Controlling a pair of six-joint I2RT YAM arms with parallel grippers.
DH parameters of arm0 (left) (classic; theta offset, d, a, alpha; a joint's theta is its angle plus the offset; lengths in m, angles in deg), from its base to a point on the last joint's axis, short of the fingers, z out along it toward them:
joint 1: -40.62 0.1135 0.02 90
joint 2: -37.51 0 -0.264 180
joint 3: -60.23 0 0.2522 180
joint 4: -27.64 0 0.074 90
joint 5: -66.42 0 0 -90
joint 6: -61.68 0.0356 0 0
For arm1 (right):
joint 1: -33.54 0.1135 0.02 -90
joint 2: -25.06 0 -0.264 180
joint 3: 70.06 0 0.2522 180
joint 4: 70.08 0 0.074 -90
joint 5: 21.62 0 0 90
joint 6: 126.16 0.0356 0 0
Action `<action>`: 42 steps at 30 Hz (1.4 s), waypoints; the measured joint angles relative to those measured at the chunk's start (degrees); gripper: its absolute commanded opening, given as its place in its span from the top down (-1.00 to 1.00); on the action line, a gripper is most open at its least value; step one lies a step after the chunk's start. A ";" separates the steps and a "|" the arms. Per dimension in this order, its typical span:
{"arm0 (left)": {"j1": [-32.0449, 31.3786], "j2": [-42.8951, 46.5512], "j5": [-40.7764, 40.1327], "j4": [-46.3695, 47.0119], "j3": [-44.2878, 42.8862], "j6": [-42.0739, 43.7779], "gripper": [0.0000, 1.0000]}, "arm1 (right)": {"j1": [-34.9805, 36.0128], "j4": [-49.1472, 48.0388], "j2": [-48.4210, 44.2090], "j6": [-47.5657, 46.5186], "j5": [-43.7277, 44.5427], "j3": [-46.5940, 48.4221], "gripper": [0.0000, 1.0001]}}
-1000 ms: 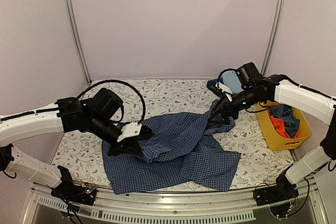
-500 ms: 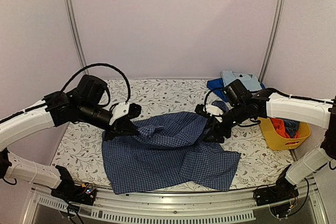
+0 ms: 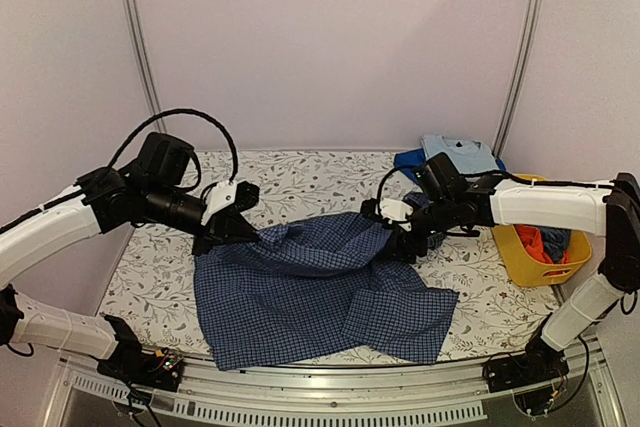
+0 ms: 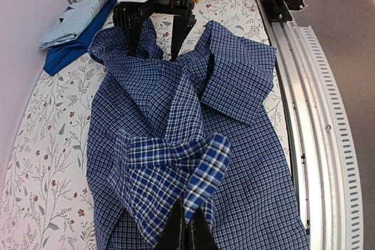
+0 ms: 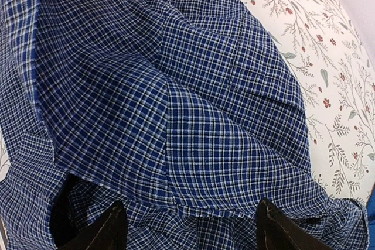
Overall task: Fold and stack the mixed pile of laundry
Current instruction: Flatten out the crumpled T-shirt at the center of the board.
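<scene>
One shirt (image 3: 320, 297) edge is raised in the clamped left end effector (image 3: 240, 234); the right end effector (image 3: 402, 244), moved inward, is spread wide to regrasp.

You have the blue small-check shirt (image 3: 320, 297) spread across the middle of the floral table (image 3: 300, 179), rumpled rather than flat. Its left edge and its far right corner are each bunched into a raised peak, and the near hem lies loose toward the front edge, one panel lapped over on the right. At the far right a folded light-blue garment (image 3: 458, 154) sits on a folded darker blue one (image 3: 410, 161). A red-orange cloth (image 3: 532, 243) and a dark blue piece (image 3: 557, 238) lie crumpled in the yellow basket (image 3: 530, 270).
</scene>
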 measured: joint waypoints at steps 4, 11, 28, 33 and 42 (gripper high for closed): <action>1.27 0.00 0.57 0.04 -0.37 1.27 1.00 | 0.00 -1.16 0.15 -1.29 -0.02 -0.31 -0.28; 2.14 -0.02 0.79 1.38 -0.72 2.14 1.00 | 0.57 -2.56 3.50 -2.01 -0.22 -0.22 0.11; 4.37 -0.72 3.10 6.78 -11.04 -4.87 0.77 | -4.74 -2.82 10.12 6.01 2.34 16.02 1.00; -8.70 -7.30 3.13 9.27 -17.99 -5.16 0.58 | -10.03 -4.74 11.02 13.62 1.90 26.14 1.00; -7.32 -5.92 -3.89 12.96 -6.38 -14.12 -0.99 | -10.60 -8.55 1.36 21.81 -1.55 16.70 1.00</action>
